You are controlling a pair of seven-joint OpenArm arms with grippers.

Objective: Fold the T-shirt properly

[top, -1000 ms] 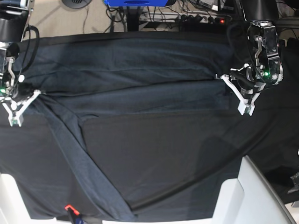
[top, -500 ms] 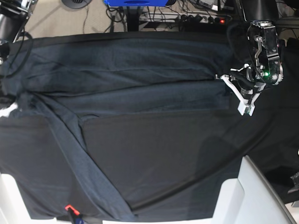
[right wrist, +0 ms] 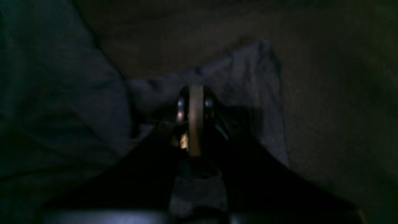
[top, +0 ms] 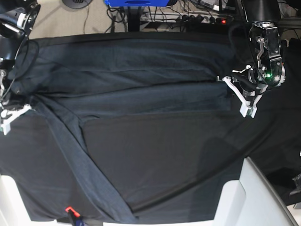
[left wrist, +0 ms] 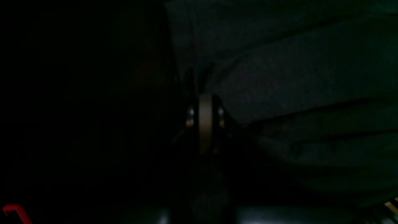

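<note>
The dark charcoal T-shirt (top: 141, 89) lies spread across the far half of the table. One long sleeve (top: 80, 160) runs diagonally toward the front edge. At the shirt's right edge my left gripper (top: 245, 111) is shut, pinching the hem. The left wrist view is very dark, with the gripper (left wrist: 205, 102) closed and shirt folds (left wrist: 295, 93) running from its tips. At the shirt's left edge sits my right gripper (top: 5, 125). In the right wrist view this gripper (right wrist: 196, 91) is shut on a bunched bit of T-shirt (right wrist: 242, 71).
A black tablecloth (top: 164, 160) covers the table under the shirt. White parts stand at the front right (top: 235, 197) and front left (top: 9, 197). A small red-tipped object (top: 69, 209) sits at the front edge. Cables and a power strip (top: 202, 19) lie on the floor behind.
My right gripper opened and swung off to the left, then came back and shut on the shirt's left edge, a little further left than before. The left gripper has not moved.
</note>
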